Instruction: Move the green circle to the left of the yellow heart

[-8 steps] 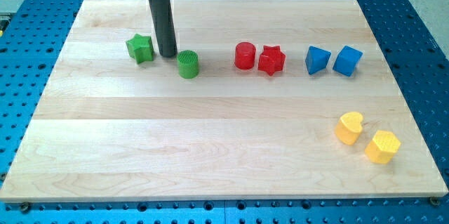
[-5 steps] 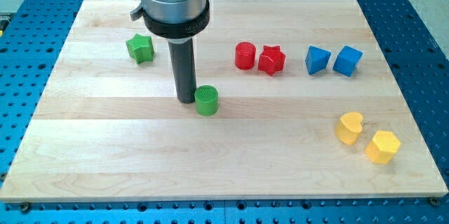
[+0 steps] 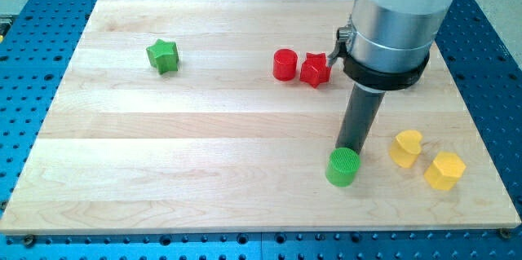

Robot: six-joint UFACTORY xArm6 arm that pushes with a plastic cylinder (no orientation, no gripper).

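The green circle sits on the wooden board near the view's bottom right. My tip is just above it in the view, touching or almost touching its top edge. The yellow heart lies to the right of the green circle, with a gap of about one block's width between them. The arm's large body hides the board above the rod, including the two blue blocks.
A yellow hexagon-like block lies right of and below the heart. A red cylinder and a red star sit at top centre. A green star sits at top left. The board's bottom edge is near the green circle.
My tip has swept from the view's upper left down to the right, pushing the green circle along to a spot just left of the yellow heart. The arm now covers the blue blocks.
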